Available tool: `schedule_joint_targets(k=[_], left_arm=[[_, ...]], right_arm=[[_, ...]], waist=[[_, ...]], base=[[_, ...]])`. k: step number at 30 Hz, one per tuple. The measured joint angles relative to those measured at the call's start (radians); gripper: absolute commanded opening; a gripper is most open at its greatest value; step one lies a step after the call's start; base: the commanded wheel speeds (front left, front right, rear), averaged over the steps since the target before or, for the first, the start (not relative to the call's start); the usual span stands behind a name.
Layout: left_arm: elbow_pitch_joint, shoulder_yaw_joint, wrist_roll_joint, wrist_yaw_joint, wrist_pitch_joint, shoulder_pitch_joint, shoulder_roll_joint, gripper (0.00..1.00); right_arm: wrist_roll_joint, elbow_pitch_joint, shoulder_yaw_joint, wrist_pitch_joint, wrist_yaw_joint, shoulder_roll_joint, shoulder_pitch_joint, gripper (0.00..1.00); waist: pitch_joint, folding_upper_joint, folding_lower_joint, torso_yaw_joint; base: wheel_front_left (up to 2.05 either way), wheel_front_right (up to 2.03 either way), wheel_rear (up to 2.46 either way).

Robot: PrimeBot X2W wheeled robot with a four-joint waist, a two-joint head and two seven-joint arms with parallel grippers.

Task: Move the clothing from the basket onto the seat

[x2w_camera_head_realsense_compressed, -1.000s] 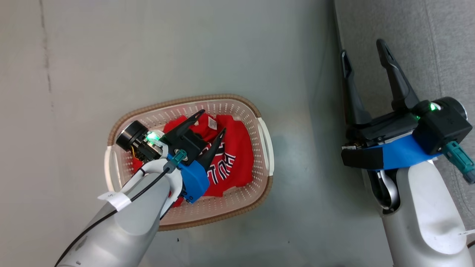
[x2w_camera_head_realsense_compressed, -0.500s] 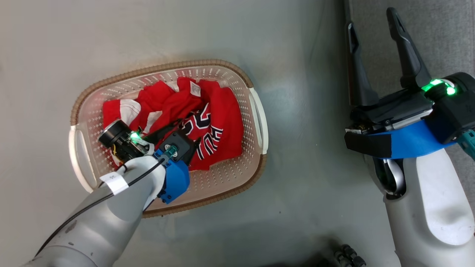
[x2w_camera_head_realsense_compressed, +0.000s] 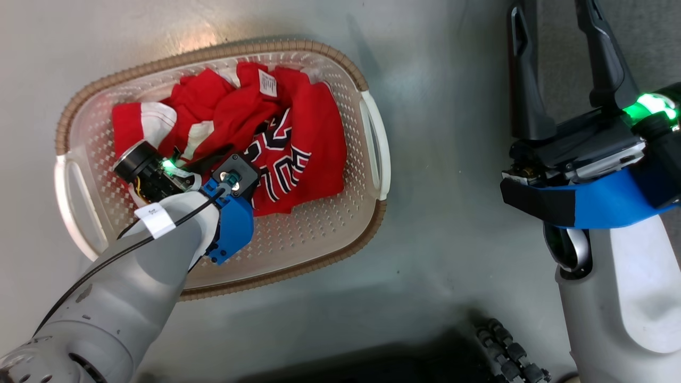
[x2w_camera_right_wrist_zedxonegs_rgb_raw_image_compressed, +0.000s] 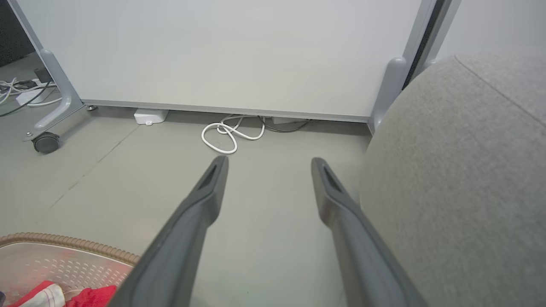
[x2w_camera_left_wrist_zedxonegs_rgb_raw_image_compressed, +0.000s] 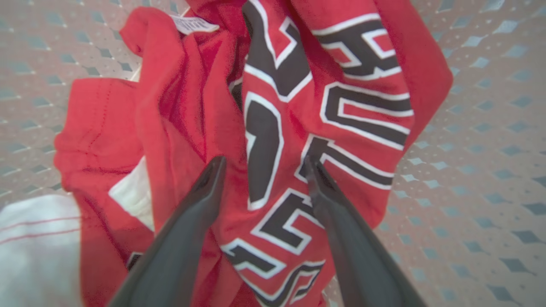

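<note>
The left tool (x2w_camera_left_wrist_zedxonegs_rgb_raw_image_compressed: 263, 164) has dropped from above the pile down into the basket (x2w_camera_head_realsense_compressed: 319, 234), its fingers now tucked out of sight under the wrist in the head view. That view has also shifted, so the basket's apparent slide up and to the left is the camera, not the basket. The clothing (x2w_camera_head_realsense_compressed: 298, 138) lies bunched in the basket, none of it on the seat (x2w_camera_right_wrist_zedxonegs_rgb_raw_image_compressed: 460, 170) yet. In the left wrist view the fingers stand spread, straddling a fold of the lettered jersey with nothing pinched. The right tool (x2w_camera_right_wrist_zedxonegs_rgb_raw_image_compressed: 268, 164) hangs open and empty over the floor (x2w_camera_head_realsense_compressed: 436, 159), just beside the seat. The risk I see is a shallow bite: closing on one thin layer of slick jersey could let it slip out on the lift. Pressing too deep could jam a fingertip into the perforated bottom, or drag the light basket up with the fabric.
</note>
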Motion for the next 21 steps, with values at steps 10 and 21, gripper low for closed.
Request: schedule_joint_targets(k=[10,21], left_arm=[[0.016,-0.033,-0.023,0.000,0.044,-0.023,-0.031,1.00],[-0.003,-0.041,0.007,0.000,-0.006,-0.026,-0.032,0.00]], right_arm=[[-0.010,-0.026,0.000,0.000,0.000,0.000,-0.003,1.00],[-0.008,-0.020,-0.006,0.000,0.000,0.000,-0.003,1.00]], waist=[[0.063,0.0000,0.0000,0.007],[0.023,0.0000,-0.0001,0.015]], base=[[0.00,0.00,0.00],[0.00,0.00,0.00]])
